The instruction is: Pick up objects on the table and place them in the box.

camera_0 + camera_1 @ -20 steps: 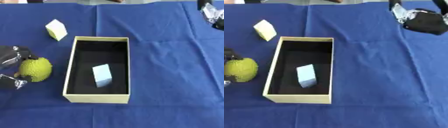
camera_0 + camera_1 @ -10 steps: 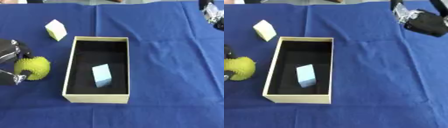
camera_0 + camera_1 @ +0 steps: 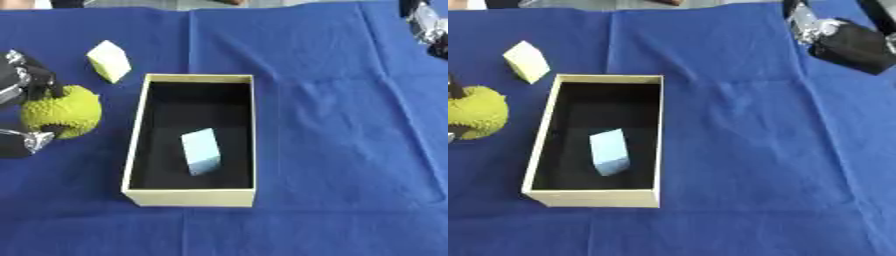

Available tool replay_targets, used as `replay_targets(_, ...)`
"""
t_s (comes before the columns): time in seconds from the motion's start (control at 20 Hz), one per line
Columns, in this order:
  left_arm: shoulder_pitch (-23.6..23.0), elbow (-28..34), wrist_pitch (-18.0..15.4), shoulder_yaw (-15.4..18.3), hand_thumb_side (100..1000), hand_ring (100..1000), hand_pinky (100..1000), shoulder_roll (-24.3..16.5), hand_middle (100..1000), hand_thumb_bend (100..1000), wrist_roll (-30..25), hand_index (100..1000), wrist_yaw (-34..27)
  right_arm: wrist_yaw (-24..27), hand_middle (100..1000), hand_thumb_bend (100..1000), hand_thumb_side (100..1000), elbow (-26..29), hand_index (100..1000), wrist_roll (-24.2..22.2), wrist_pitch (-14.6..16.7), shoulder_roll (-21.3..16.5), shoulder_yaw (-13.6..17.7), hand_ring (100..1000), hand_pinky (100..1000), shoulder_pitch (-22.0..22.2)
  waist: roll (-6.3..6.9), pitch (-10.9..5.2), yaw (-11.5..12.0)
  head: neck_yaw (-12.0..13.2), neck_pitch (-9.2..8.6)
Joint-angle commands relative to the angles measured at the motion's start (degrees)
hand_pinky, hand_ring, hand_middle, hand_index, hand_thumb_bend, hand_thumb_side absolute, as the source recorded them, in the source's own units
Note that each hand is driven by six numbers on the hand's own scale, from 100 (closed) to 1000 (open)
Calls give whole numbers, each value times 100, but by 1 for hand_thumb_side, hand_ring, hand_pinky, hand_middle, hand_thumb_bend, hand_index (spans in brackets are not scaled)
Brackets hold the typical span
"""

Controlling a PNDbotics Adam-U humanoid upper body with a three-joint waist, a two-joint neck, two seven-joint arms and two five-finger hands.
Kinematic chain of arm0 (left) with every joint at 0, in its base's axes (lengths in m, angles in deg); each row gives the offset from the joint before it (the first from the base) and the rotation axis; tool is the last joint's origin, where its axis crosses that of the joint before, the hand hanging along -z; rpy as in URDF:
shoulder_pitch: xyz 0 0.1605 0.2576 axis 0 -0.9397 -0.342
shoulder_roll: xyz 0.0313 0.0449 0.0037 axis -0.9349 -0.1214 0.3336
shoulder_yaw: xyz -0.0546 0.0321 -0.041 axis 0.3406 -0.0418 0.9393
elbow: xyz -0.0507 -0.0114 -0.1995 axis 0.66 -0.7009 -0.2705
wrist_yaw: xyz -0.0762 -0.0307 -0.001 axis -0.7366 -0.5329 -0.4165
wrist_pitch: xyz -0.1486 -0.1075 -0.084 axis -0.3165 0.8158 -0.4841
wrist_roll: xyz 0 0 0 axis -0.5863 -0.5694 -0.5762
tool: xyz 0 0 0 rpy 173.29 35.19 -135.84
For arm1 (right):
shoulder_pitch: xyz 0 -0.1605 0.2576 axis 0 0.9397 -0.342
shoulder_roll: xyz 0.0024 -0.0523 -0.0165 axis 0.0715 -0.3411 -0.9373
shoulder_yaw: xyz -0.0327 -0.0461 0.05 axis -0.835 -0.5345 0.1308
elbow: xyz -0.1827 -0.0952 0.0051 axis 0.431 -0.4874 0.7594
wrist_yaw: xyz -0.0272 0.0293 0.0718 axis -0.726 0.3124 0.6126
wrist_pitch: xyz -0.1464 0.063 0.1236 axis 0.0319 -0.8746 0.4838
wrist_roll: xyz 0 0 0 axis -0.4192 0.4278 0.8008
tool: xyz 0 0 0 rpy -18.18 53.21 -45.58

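A knobbly yellow-green ball (image 3: 63,111) sits at the left of the blue table, with my left hand (image 3: 24,84) curled round it, fingers above and thumb (image 3: 30,141) below. To its right lies the open cream box (image 3: 136,131) with a black inside, holding a pale blue block (image 3: 201,151). A pale yellow block (image 3: 109,60) lies on the cloth beyond the box's far left corner. My right hand (image 3: 846,42) hangs at the far right, away from all of these; its fingers are not clear.
The blue cloth (image 3: 341,125) covers the whole table and is creased to the right of the box. The far table edge runs along the top of the view.
My left hand has carried the yellow-green ball upward and a little rightward, nearer the box. The right hand has barely moved.
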Motion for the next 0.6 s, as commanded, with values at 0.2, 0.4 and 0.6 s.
replay_targets(0.2, 85, 107, -164, 147, 100, 432, 504, -197, 381, 281, 251, 560, -76, 48, 671, 100, 706, 84, 777, 43, -6, -124, 112, 698, 864, -18, 10, -170, 10, -37, -12)
replay_targets(0.4, 312, 107, -309, -77, 100, 435, 521, 30, 381, 149, 397, 560, -221, 81, 661, 100, 686, 84, 773, -7, -16, -58, 67, 695, 864, -153, 22, -265, -80, 14, 59)
replay_targets(0.6, 865, 107, -649, -478, 100, 438, 527, 497, 383, 105, 687, 564, -561, 87, 660, 100, 684, 84, 772, -54, -83, -40, 65, 694, 864, -215, 24, -294, -27, -15, 43)
